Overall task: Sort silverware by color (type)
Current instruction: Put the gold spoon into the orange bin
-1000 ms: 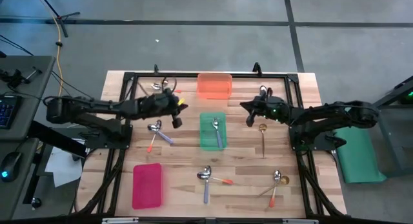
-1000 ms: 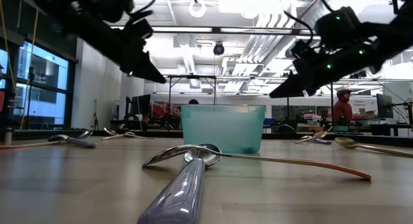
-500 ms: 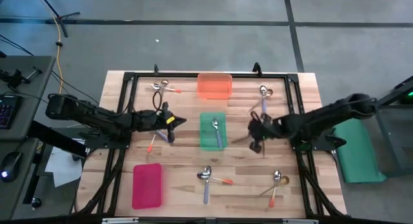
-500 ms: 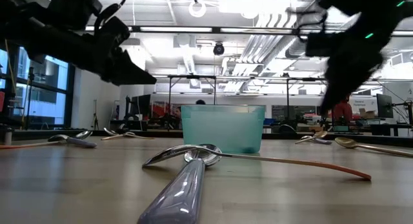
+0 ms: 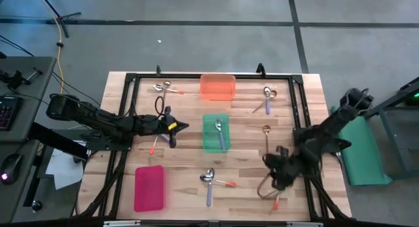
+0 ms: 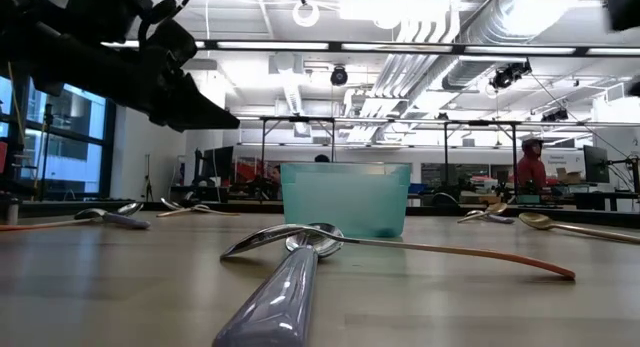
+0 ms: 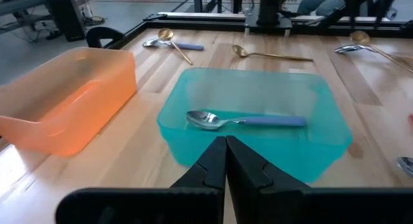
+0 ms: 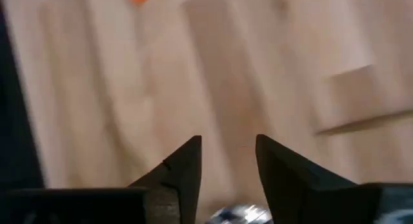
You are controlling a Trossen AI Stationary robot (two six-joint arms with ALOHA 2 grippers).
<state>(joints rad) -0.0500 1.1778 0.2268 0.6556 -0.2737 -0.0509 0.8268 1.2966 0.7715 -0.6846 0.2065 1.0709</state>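
Note:
My left gripper (image 5: 178, 127) is shut and hovers left of the green tray (image 5: 208, 143), which holds a purple-handled spoon (image 7: 245, 121). Two spoons (image 5: 154, 146) lie just beneath and beside it, partly hidden by the arm. My right gripper (image 5: 276, 176) is open and low over the near right of the table, right by a gold and an orange-handled spoon (image 5: 277, 195). Its wrist view shows bare wood between the fingers (image 8: 184, 166) and a shiny bit at the lower edge. More spoons lie at the far left (image 5: 167, 89), at the far right (image 5: 268, 97), right of the tray (image 5: 266, 140) and at the near middle (image 5: 209, 181).
An orange tray (image 5: 217, 87) stands at the far middle and a red tray (image 5: 148, 188) at the near left. A black frame (image 5: 196, 76) runs round the table. In the low view a person (image 6: 530, 167) shows in the room behind.
My right gripper has swung from the far right of the table toward the near edge, past the gold spoon, and has come down by the near-right spoons. My left gripper has dropped lower and shifted slightly toward the near edge, then held still.

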